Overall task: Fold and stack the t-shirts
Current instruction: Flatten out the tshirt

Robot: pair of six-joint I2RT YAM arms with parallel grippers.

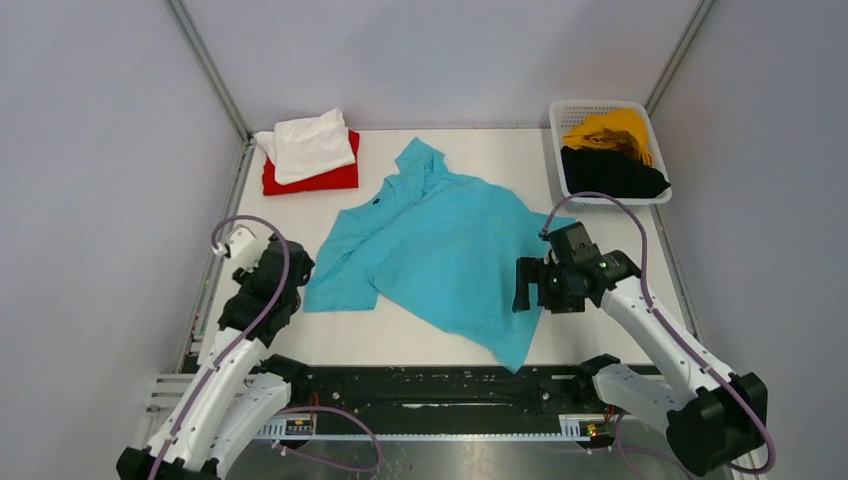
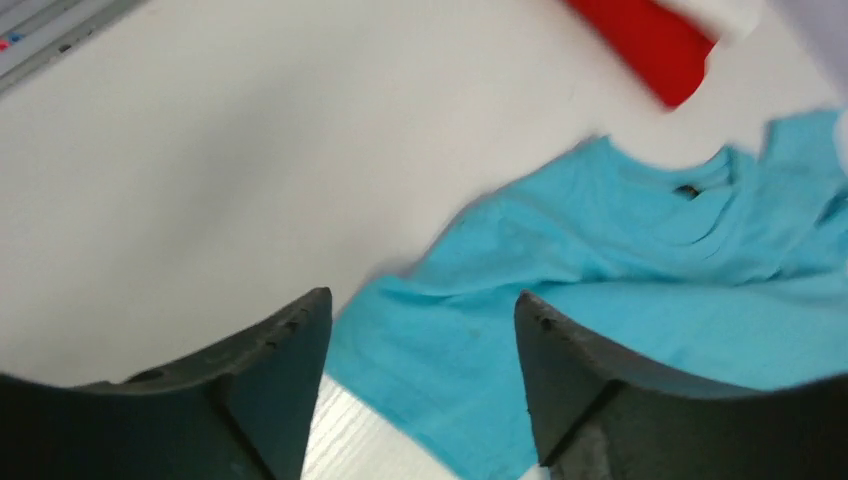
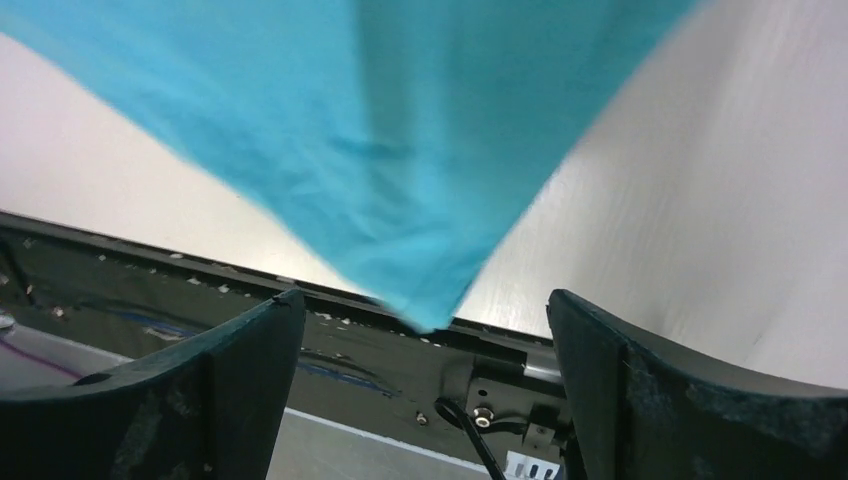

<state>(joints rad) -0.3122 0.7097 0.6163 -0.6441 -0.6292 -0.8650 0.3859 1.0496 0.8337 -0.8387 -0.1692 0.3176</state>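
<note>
Five short-sleeved cotton t-shirts are in view. The turquoise t-shirt (image 1: pixel 445 250) lies spread and skewed on the white table (image 1: pixel 420 345), its neck towards the far-left and one hem corner pointing at the black rail (image 1: pixel 440 385) on the near edge. It is creased near the collar, one sleeve juts out to the left, and its far shoulder is bunched up. A small dark tag sits inside the neckline, too small to read.

At the far-left corner the white t-shirt (image 1: pixel 310 145) is folded and rests on top of the folded red t-shirt (image 1: pixel 322 180), slightly askew. At the far right, the mustard yellow t-shirt (image 1: pixel 610 130) and the black t-shirt (image 1: pixel 612 172) lie crumpled together inside the white plastic mesh basket (image 1: pixel 600 105), yellow behind black.

The left gripper (image 2: pixel 420 300) has its jaws spread wide with nothing between them, beside the turquoise sleeve's left edge. The right gripper (image 3: pixel 425 300) is likewise wide apart and empty-handed, at the shirt's right edge, with the hem corner between its fingers in the wrist view.
</note>
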